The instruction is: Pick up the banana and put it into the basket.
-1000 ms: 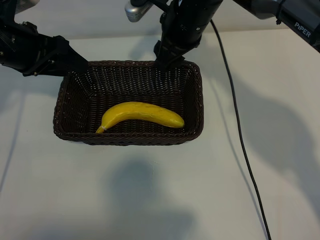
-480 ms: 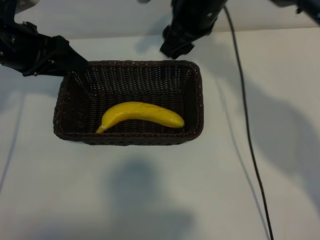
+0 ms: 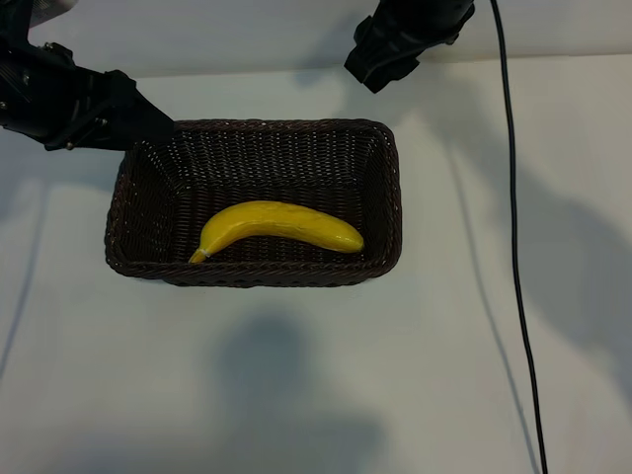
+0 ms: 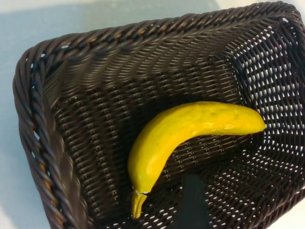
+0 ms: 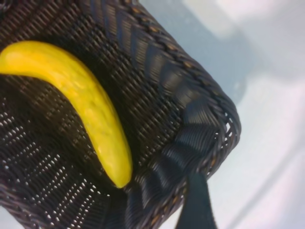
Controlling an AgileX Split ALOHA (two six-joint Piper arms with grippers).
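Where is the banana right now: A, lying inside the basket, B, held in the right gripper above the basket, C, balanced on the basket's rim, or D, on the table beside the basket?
A: the banana lies on the floor of the basket, with neither the left gripper nor the right gripper touching it.

Straight down into the basket [image 3: 387, 197] is wide open, only the banana [image 3: 279, 226] lying along its near wall takes up floor. Left claw [image 3: 148, 123] sits right at the basket's far-left corner, so that corner's crowded. Right claw [image 3: 380, 64] hangs above the table [image 3: 296, 395] just past the far-right corner. A cable [image 3: 513, 247] runs front to back on the right side. Near edge is roomy.
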